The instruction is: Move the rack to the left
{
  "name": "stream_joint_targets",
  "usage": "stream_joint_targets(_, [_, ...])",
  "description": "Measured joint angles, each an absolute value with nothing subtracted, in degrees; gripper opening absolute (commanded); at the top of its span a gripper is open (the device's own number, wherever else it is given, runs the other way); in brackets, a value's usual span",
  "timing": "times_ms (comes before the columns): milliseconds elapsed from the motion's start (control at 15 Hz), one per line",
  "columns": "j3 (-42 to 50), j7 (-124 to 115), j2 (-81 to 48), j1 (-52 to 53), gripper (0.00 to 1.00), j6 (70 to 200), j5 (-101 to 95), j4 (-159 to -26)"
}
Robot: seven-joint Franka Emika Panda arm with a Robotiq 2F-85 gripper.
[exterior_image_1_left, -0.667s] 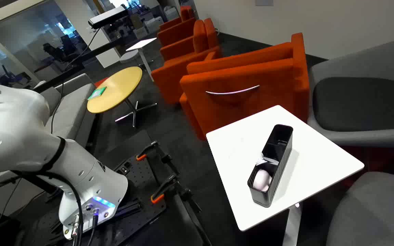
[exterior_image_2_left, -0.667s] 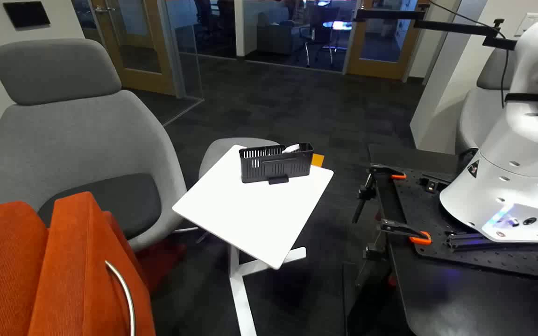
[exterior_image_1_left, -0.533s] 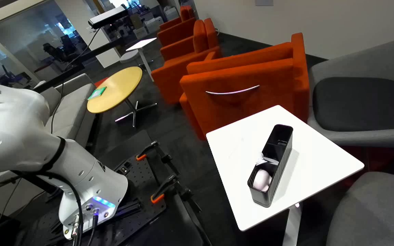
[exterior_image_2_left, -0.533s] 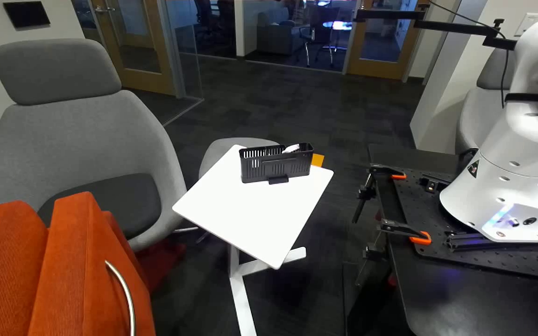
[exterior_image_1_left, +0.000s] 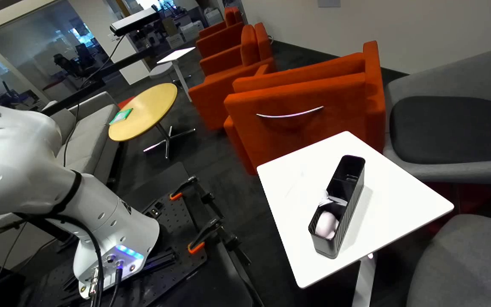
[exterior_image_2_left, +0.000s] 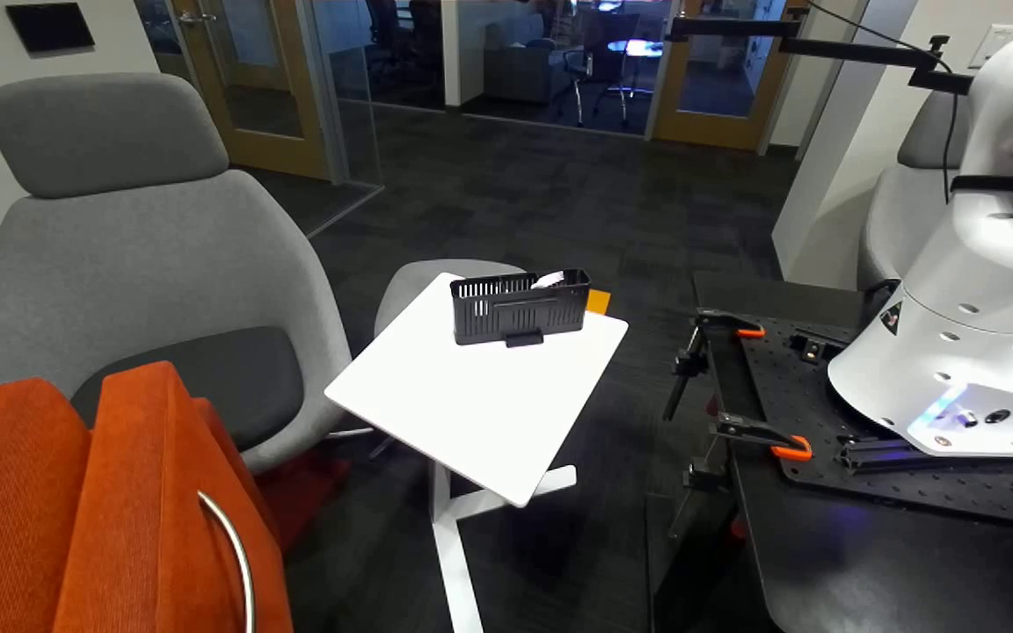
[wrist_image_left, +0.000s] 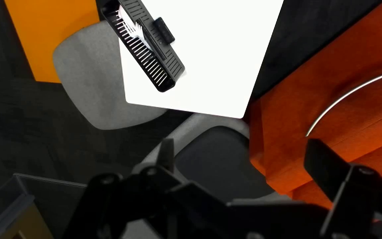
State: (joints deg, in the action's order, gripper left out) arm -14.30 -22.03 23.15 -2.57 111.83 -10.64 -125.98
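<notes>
Rack, just one, on one table, holds more than one fork.

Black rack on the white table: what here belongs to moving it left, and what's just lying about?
Job: black rack; white table beneath it; fingers.

Just lying about: white forks and pale object inside the rack; nearest orange chair; grey chair; yellow table; green item.

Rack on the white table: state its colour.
Black; the rack shows best in an exterior view, with its full length in frame.
</notes>
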Motion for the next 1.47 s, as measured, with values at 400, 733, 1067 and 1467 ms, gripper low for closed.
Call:
stream_joint_targets(400, [-13.8,-22.1,22.8,-2.5,1.00,111.9,-10.8,-126.0])
stream_joint_targets(733, [-7.8,-20.8,18.1,-3.3,1.00,114.7,-12.9,-126.0])
stream_joint_targets(1067, [0.1,-18.4,9.0,-6.4,1.00,123.8,-16.6,-126.1])
stream_joint_targets(1467, [6.6,-13.2,-1.2,-8.2,1.00,129.4,-14.5,-125.5])
